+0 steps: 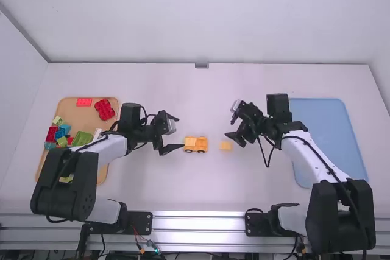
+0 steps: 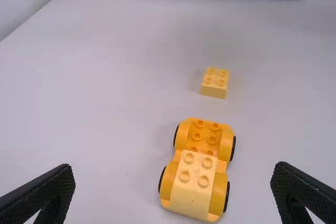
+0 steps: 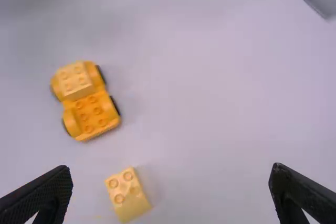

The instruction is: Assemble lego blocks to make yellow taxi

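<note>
Loose yellow block: at mid-table in the high view, studs up on the white tabletop [image 1: 152, 184]; four-stud brick [image 1: 226, 145], just beside the wheeled base [image 2: 197, 136] at its 3 o'clock.
Nearer arm: the right; its gripper [image 1: 229, 122] has the block at about 6 o'clock, as the high view shows it.
Right fingers: spread wide, nothing between them.
Left fingers: also parted and holding nothing; the left gripper [image 1: 181, 132] has the wheeled base near, at about 4 o'clock, and the loose brick beyond it, between 3 and 4.
Base's long axis: 9 to 3 o'clock; mounted yellow block [image 2: 191, 182] on the 9 o'clock end, bare studs on the 3 o'clock end, facing the loose brick.
Brick's long axis: looks square on top, perhaps turned slightly against the base; the high view is too small to settle it.
Tight side: 9 o'clock, where a spread finger could nudge the base's wheels.
Room: tabletop runs on at 12 and 6 o'clock; the blue tray [image 1: 329, 138] is well apart at 3 o'clock.
Next move, as judged: right fingers straddle the brick across its 12 and 6 o'clock faces, then carry it toward 9 o'clock onto the bare studs, squared to them.
</note>
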